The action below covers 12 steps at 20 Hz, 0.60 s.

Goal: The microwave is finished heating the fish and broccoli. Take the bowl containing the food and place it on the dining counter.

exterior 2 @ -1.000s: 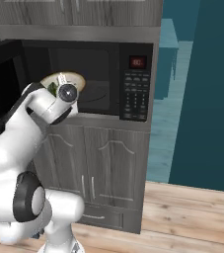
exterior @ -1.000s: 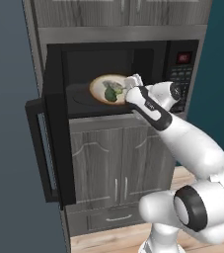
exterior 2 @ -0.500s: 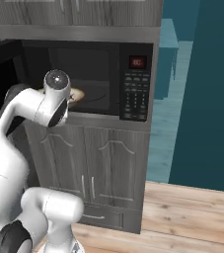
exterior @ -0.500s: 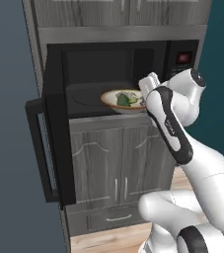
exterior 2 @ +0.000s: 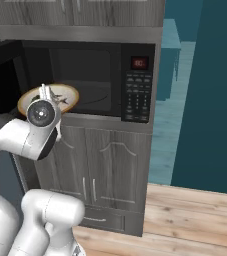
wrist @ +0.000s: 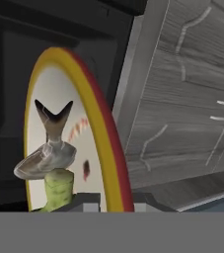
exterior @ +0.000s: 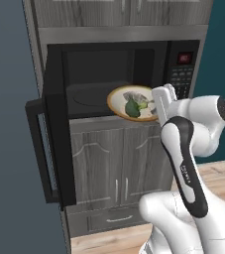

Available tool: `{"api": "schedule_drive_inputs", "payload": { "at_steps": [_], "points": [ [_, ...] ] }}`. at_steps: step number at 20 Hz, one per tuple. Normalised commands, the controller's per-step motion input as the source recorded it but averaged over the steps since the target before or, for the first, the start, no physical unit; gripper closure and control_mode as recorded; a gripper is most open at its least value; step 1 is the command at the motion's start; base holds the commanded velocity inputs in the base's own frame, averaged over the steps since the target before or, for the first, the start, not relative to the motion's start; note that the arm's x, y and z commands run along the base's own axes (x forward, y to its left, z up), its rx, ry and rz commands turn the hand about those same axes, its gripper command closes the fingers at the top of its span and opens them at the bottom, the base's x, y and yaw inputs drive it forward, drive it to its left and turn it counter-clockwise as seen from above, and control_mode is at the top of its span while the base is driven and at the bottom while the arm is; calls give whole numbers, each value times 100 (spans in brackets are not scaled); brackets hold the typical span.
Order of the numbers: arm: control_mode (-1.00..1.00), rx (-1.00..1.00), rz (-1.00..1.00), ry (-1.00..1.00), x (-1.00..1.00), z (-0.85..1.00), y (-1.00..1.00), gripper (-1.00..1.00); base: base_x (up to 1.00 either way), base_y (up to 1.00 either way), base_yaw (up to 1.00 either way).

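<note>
Now, hand: gripper (exterior: 159,103) pressed together on the right edge of the bowl (exterior: 132,103), pinching its rim; in the hand view the rim (wrist: 103,143) runs straight down between the finger tips.
Bowl, place: at the mouth of the open microwave (exterior: 181,74), in the air just over the front edge of its floor and the cabinet (exterior: 119,158) below; touching neither, as far as the base views show.
Bowl, from hand: it extends left of the gripper in the left base view, toward the open door (exterior: 54,129), with the arm on its right.
Bowl, tilt: mouth tipped somewhat toward the camera in the left base view, not plainly level; how much I cannot tell.
Bowl, axis: round, so no long axis; what counts is that the rim is held at one side only.
Food: fish (exterior: 134,95) and broccoli (exterior: 132,108) lie inside, touching each other, near the middle. In the hand view the fish (wrist: 47,155) points its tail away from the fingers, with the broccoli stalk (wrist: 58,190) nearest them.
Coming move, my judgement: draw the bowl outward, clear of the door, then carry it to the dining counter.
Risk, my judgement: a one-sided pinch lets the far edge sag, and the food could slide.
</note>
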Motion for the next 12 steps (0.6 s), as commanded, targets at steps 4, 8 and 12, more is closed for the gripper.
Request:
{"api": "schedule_drive_inputs", "payload": {
  "at_steps": [4,8,12],
  "points": [
    [-100,0,0,0,0,0,0,100,0,0,0],
    [-100,0,0,0,-7,0,0,100,0,0,0],
    [100,0,0,0,-9,0,-6,100,-54,-57,0]
  ]
}}
